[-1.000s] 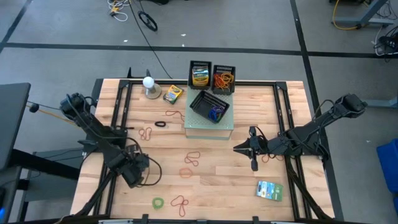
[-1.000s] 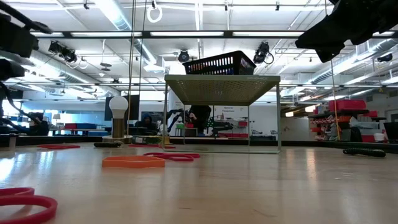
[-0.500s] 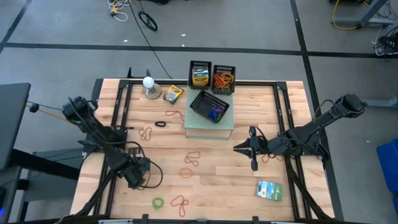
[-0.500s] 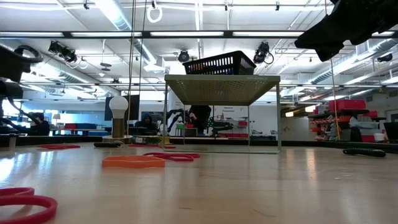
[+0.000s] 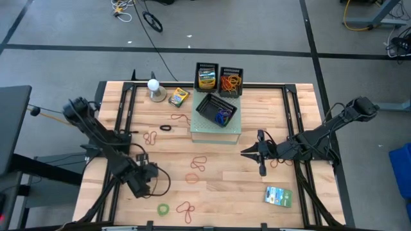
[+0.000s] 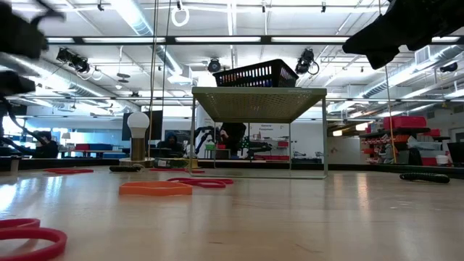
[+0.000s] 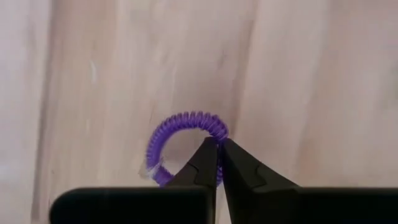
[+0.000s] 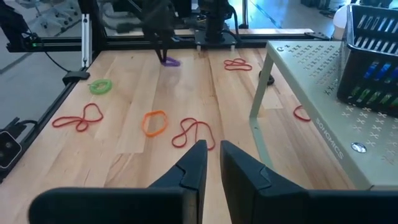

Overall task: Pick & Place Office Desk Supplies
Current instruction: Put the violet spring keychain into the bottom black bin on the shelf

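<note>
A purple coiled band [image 7: 180, 119] lies near the table's front left, and my left gripper [image 7: 217, 144] is shut on it from above. In the right wrist view the same gripper [image 8: 163, 53] stands over the band [image 8: 171, 62]. In the high view the gripper [image 5: 142, 183] hides the band. My right gripper [image 5: 246, 153] hovers right of centre, its fingers [image 8: 198, 158] a narrow gap apart with nothing between them. Loose on the wood lie an orange band [image 5: 192, 178], a red band [image 5: 199, 164], a green band [image 5: 163, 208], a crayon box [image 5: 178, 97] and a packet [image 5: 278, 196]. My left gripper pinches the purple band's coiled rim [image 7: 222, 132] between its two fingertips, at one spot on the loop. The fingers come from above, pointing steeply down. The rest of the loop spreads out flat against the wood beside the fingertips.
A grey perforated stand [image 5: 215, 131] with a tilted black basket [image 5: 217, 109] sits at centre back, with two upright black baskets [image 5: 207, 77] [image 5: 231, 80] behind it. A white light bulb on a round base [image 5: 154, 88] stands at the back left. Another red band [image 5: 186, 210] lies at the near edge.
My left gripper has edged toward the table's near edge and a little to the right. My right arm has kept still.
</note>
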Motion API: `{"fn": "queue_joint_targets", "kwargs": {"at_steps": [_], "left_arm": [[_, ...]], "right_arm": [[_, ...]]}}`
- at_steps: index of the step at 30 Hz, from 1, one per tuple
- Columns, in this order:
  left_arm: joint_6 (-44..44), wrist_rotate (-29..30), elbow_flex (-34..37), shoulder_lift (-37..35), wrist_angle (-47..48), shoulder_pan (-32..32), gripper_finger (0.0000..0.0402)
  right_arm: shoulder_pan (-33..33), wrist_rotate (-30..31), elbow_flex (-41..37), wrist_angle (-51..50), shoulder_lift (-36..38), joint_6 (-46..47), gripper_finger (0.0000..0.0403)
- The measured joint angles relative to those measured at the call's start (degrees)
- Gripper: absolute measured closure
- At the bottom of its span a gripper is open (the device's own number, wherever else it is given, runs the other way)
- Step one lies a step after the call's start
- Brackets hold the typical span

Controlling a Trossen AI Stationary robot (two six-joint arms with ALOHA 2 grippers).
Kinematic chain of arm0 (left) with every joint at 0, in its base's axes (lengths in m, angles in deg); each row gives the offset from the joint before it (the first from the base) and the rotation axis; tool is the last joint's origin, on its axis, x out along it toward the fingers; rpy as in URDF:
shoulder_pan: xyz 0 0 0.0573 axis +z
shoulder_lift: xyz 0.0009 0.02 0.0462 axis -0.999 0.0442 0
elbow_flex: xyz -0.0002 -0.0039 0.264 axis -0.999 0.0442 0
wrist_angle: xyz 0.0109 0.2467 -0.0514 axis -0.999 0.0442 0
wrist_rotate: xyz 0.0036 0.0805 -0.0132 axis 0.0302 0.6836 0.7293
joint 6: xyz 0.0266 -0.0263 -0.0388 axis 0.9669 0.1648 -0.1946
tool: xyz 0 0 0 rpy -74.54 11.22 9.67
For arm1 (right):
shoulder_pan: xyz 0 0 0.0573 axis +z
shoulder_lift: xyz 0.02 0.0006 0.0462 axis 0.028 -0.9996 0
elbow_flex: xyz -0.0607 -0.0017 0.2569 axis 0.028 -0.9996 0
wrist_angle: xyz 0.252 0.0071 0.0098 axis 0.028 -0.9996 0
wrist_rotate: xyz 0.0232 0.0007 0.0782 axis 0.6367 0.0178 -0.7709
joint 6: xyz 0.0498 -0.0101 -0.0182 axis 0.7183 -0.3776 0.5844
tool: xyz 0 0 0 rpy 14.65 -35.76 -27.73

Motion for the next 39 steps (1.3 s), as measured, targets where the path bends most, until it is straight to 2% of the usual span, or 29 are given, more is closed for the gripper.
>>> {"fn": "queue_joint_targets", "kwargs": {"at_steps": [4, 9, 13, 16, 19, 23, 29, 39], "left_arm": [[1.8, 7.03, -5.2, -2.27, 0.07, 2.02, 0.0388], [10.42, 18.02, -14.58, -3.94, -0.19, 6.76, 0.0388], [20.06, 20.01, -22.71, -3.98, -1.21, 13.82, 0.0387], [29.62, 20.21, -26.47, -4.0, -7.2, 20.4, 0.0387], [39.0, 18.57, -28.6, -4.0, -14.81, 27.53, 0.0387], [48.18, 9.65, -29.21, -3.26, -23.33, 37.57, 0.0387], [53.57, -0.14, -29.19, 0.16, -28.79, 47.48, 0.0387], [56.81, -1.54, -29.21, 3.24, -29.74, 54.25, 0.0386]], "right_arm": [[-0.01, 0.01, 0.0, 0.42, 0.0, 0.0, 0.0348], [0.0, 0.01, 0.0, 0.73, -0.01, 0.01, 0.0348], [0.0, 0.01, 0.02, 0.76, 0.0, 0.01, 0.0348], [-0.01, 0.01, 0.0, 0.77, -0.01, 0.01, 0.0348], [-0.01, 0.01, 0.02, 0.76, -0.02, 0.03, 0.0348], [-0.02, -0.01, 0.0, 0.76, 0.0, 0.03, 0.0348], [-0.02, -0.01, 0.02, 0.87, 0.0, 0.03, 0.0348], [-0.02, 1.65, 0.02, 1.07, 0.0, -0.87, 0.0348]]}}
